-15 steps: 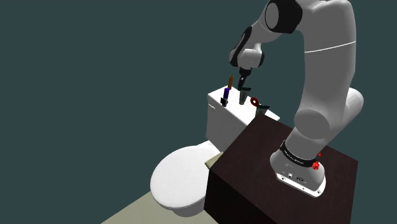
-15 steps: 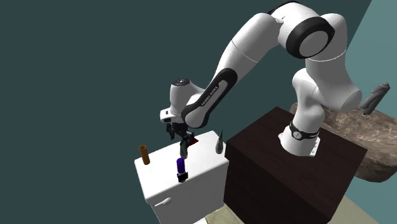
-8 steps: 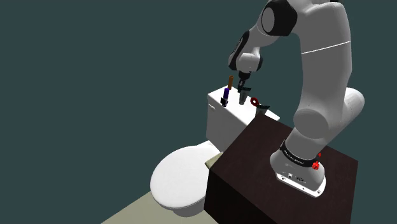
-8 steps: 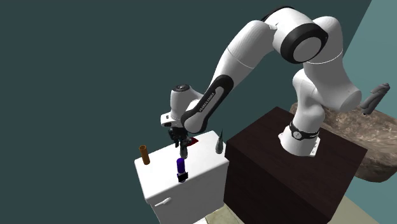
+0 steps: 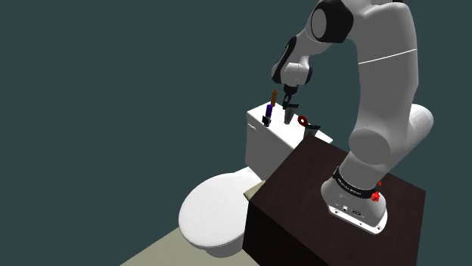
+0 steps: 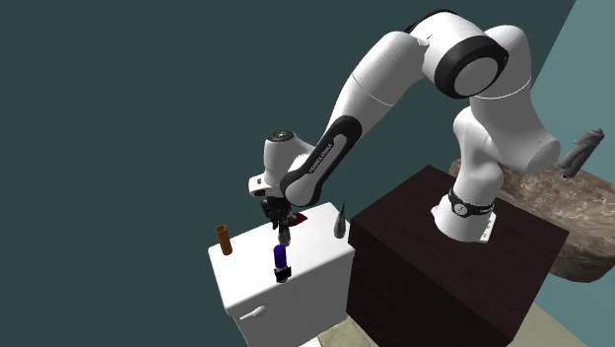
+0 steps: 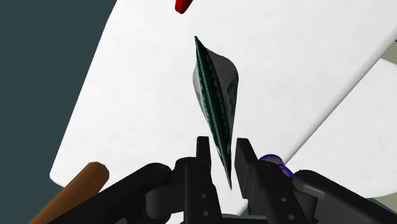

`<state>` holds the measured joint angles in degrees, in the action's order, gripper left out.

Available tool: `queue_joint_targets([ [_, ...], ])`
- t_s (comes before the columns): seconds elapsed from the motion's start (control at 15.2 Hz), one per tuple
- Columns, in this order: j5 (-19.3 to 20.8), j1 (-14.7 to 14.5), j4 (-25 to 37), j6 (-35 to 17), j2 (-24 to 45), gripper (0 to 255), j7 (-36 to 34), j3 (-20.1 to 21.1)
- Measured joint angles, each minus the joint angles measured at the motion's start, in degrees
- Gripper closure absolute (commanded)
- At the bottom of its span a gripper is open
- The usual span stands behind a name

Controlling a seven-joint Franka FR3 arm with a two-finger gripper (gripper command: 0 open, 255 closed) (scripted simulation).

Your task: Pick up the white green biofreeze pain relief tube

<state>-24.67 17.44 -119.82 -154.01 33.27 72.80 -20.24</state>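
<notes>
The pain relief tube (image 7: 216, 95), grey-white with a dark green printed face, stands on the white toilet tank lid (image 7: 140, 95). Its flat crimped end points up between my fingers. My gripper (image 7: 222, 156) is still open around that thin end, one black finger on each side with a gap between. In the shoulder view the gripper (image 5: 288, 104) hangs straight down over the tube (image 5: 288, 115) at the middle of the tank top. The second exterior view has the gripper (image 6: 282, 225) just above the tube (image 6: 284, 238).
On the same lid stand a brown tube (image 5: 273, 97), a purple bottle (image 5: 266, 115), a red object (image 5: 302, 119) and a second grey tube (image 5: 311, 130) near the dark stand (image 5: 318, 196). The toilet lid (image 5: 215, 215) lies below the tank.
The gripper came down a little over the tube and its fingers are still open around the tube's crimped top. Over the last half second nothing else has moved.
</notes>
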Motion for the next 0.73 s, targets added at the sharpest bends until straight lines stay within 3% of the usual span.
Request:
queue_joint_targets([
  [0.73, 4.3, -3.1, -1.3, 5.2, -6.5, 255, -3.2, -4.0],
])
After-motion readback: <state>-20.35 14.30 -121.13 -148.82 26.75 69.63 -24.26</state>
